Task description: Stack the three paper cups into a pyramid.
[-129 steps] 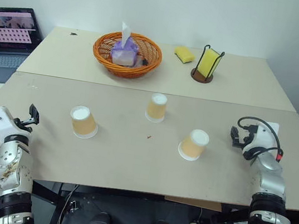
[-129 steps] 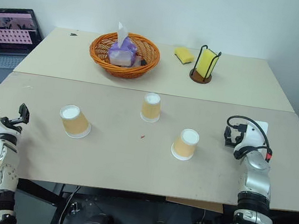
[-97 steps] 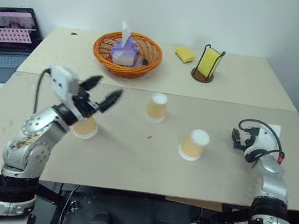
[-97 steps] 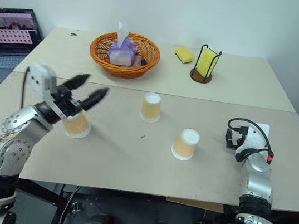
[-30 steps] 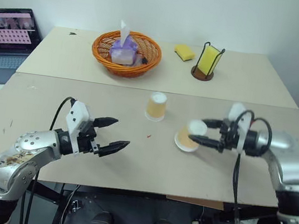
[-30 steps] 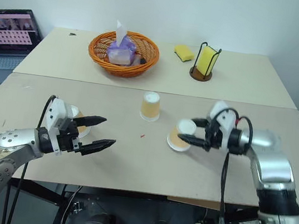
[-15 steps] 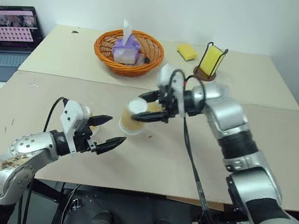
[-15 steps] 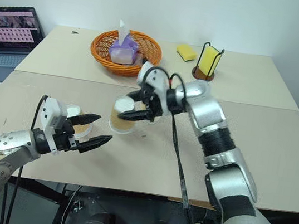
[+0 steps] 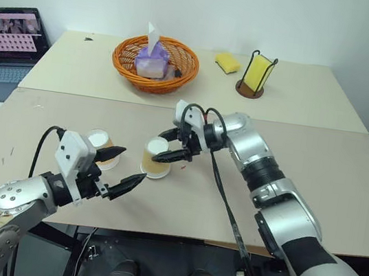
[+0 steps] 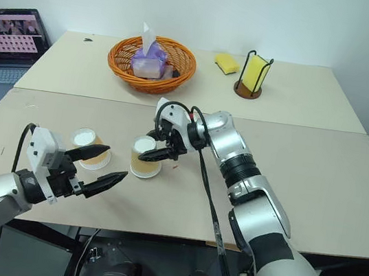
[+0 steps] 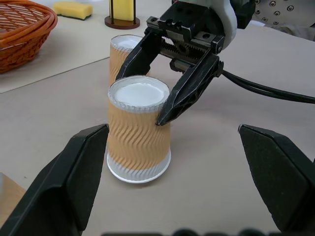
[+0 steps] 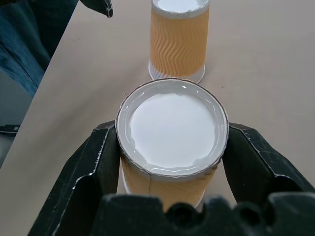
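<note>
Left gripper (image 9: 122, 170): nearest the robot, low over the front of the table, fingers spread wide and holding nothing. It points toward the cups, likely waiting its turn.

Left cup (image 9: 103, 149): upside down on the table, just beyond the left gripper's upper finger. It stands free and looks set to serve as one base of the pyramid.

Middle cup (image 9: 156, 157): upside down on the table, flat white bottom up, just beside the left cup with a gap between them. It looks set to be a second base cup, but is still too far off for a third to bridge both.

Right gripper (image 9: 178, 145): reaching in from the right, one finger on each side of the middle cup's top. In the left wrist view the near fingertip sits at or just off the cup wall; I cannot tell whether the fingers still press or have just let go. The cup's wide rim rests on the table, so this reads as the release after setting it down.

Third cup (image 11: 126, 51): standing upside down behind the middle cup and right gripper, untouched. It is probably the one meant for the top.

Table (image 9: 345, 176): bare tan surface.

Basket (image 9: 156, 63): at the back, well apart from the cups, with a tissue pack inside; no part of the job.
</note>
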### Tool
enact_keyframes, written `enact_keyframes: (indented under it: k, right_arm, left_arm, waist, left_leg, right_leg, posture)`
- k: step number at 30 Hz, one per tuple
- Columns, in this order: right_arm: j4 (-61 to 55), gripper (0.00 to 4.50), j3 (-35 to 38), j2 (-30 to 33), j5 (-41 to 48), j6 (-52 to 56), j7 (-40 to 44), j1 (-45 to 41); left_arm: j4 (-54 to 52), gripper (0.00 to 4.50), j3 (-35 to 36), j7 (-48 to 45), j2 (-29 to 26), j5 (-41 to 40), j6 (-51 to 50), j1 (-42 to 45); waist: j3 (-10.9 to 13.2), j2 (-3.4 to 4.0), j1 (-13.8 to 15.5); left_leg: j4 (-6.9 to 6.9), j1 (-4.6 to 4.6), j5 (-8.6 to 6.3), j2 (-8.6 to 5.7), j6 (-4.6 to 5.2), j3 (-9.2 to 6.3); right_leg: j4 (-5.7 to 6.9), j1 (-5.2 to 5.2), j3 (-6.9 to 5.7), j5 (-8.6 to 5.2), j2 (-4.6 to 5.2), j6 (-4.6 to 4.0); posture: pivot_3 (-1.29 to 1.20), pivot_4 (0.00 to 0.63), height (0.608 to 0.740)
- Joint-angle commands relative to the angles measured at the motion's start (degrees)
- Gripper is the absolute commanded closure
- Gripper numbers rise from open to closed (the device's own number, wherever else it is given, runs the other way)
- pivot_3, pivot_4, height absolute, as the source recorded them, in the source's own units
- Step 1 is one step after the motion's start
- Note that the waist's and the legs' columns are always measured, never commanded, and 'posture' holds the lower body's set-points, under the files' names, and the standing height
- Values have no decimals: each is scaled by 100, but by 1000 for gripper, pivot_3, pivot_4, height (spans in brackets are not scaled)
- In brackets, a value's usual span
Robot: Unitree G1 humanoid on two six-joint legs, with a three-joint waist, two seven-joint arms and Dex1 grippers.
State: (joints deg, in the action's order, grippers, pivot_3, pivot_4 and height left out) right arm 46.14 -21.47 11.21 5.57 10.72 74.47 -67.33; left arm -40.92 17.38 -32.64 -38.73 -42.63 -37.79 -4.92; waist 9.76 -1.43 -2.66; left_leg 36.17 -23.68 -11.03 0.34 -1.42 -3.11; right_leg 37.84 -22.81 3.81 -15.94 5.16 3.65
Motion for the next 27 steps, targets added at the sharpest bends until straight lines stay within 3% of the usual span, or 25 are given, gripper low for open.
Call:
enact_keyframes:
  k: [1,9,17,21,24,27]
  right_arm:
    - [104,178,239,-52,-36,-272,-21,-227]
    - [-458,76,460,182,16,-227,118,-155]
    - [-3083,76,1167,1165,892,1492,195,435]
    - [-3253,76,1770,1507,948,2011,-715,563]
    - [-2581,76,1612,1792,-63,1057,-1937,1075]
    - [-2514,76,1570,1748,-250,824,-2419,1766]
  left_arm:
    - [-205,0,131,13,-88,-38,42,-35]
    - [-127,0,79,-5,-136,-48,68,58]
    - [-14,0,13,-58,-128,-15,107,105]
    - [60,0,22,-80,-142,44,142,103]
    - [78,0,29,-90,-134,78,153,106]
    - [106,0,43,-84,-140,101,150,145]
  waist:
    - [0,0,-4]
    - [1,1,0]
    - [1,1,18]
    - [0,0,7]
    - [-5,-8,15]
    - [-7,-14,33]
  left_leg:
    - [0,0,0,0,0,0]
    - [-1,0,0,0,-1,0]
    - [0,-7,0,0,-1,0]
    - [1,-6,0,0,-1,0]
    - [0,9,0,0,-1,1]
    - [-6,32,-1,-2,-1,5]
  right_leg:
    - [0,0,0,0,0,0]
    - [0,-1,0,0,0,0]
    - [-6,-2,-1,0,2,0]
    - [-1,-2,0,0,2,0]
    - [-8,14,0,-1,0,-1]
    - [-31,49,-2,-1,4,-1]
  posture:
    - [0,150,740]
    - [0,150,740]
    - [0,150,740]
    - [0,150,740]
    - [0,150,740]
    - [0,150,740]
